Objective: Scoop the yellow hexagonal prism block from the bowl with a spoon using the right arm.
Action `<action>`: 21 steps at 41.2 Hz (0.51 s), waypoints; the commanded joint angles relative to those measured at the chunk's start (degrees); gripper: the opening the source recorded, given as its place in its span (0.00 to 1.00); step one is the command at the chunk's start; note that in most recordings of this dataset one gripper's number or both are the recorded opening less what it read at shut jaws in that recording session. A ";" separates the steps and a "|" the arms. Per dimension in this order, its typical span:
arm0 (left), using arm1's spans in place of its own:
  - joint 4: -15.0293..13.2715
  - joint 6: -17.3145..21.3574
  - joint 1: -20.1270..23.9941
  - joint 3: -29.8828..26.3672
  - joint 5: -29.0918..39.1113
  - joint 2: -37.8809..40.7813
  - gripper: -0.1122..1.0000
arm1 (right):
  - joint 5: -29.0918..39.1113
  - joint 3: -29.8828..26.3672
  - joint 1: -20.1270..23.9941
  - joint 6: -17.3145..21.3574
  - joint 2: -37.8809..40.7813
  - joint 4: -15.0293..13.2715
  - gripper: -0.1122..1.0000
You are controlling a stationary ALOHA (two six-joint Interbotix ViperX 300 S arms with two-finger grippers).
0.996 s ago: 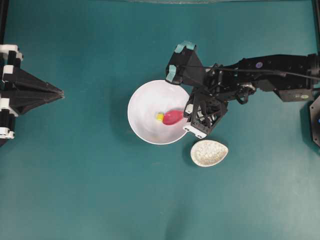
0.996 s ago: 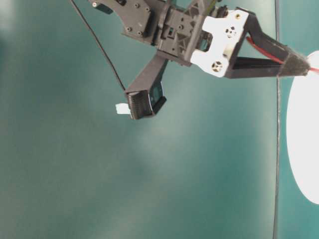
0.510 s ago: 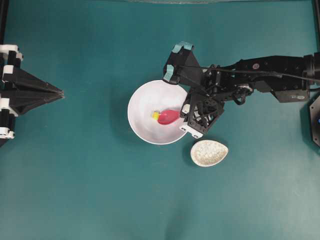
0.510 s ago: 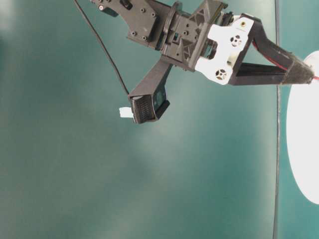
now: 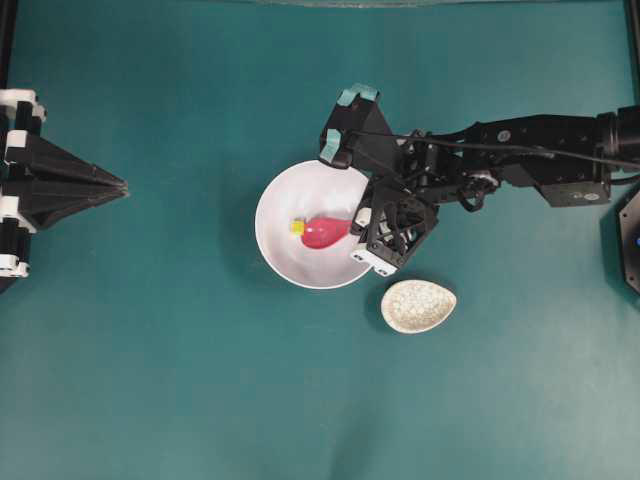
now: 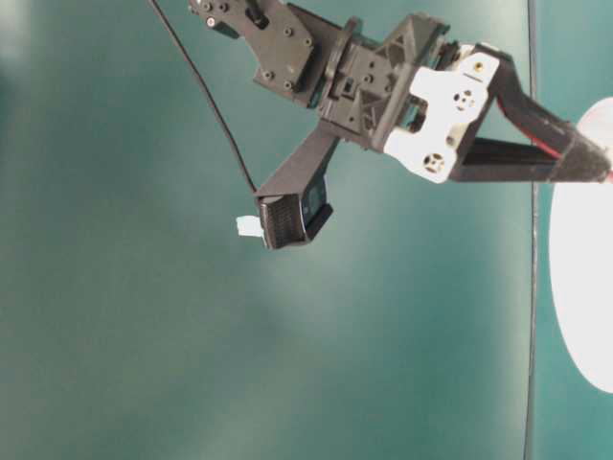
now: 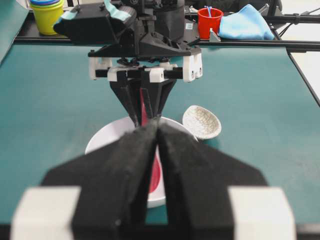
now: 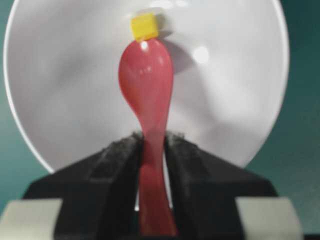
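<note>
The white bowl (image 5: 290, 262) sits mid-table. The tiny yellow block (image 5: 297, 226) lies inside it, touching the tip of the pink-red spoon (image 5: 322, 233), not in the scoop. My right gripper (image 5: 353, 226) is shut on the spoon's handle at the bowl's right rim. In the right wrist view the gripper (image 8: 151, 137) pinches the handle, the spoon (image 8: 146, 75) points away and the block (image 8: 144, 26) sits at its tip inside the bowl (image 8: 225, 75). My left gripper (image 5: 122, 185) is shut and empty at the far left, and it (image 7: 158, 127) faces the bowl (image 7: 107, 140).
A speckled egg-shaped spoon rest (image 5: 418, 306) lies just right of and below the bowl, under the right wrist. In the left wrist view, yellow cups (image 7: 47, 12), a red cup (image 7: 209, 19) and a blue cloth (image 7: 245, 24) sit beyond the table's far edge.
My right gripper has moved left with the spoon, and the block has slid left across the bowl ahead of the spoon's tip. The left arm has not moved.
</note>
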 commanded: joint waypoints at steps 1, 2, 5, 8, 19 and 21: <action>0.09 -0.09 0.00 -1.41 -0.35 0.44 0.18 | -1.76 -0.62 -0.09 0.09 -0.88 0.00 0.30; 0.09 -0.09 0.00 -1.41 -0.35 0.53 0.18 | -2.20 -0.53 -0.09 0.09 -0.88 0.00 0.30; 0.09 -0.09 0.00 -1.41 -0.35 0.44 0.18 | -3.16 -0.44 -0.09 0.09 -0.88 -0.09 0.25; 0.09 -0.09 0.00 -1.41 -0.35 0.53 0.18 | -3.78 -0.44 -0.09 0.09 -0.88 0.00 0.19; 0.09 -0.09 0.00 -1.41 -0.35 0.53 0.18 | -3.60 -0.88 -0.26 -0.18 -0.88 -0.53 0.19; 0.09 -0.09 0.00 -1.41 -0.35 0.53 0.18 | -3.34 -1.14 -0.35 -0.18 -1.14 -1.05 0.19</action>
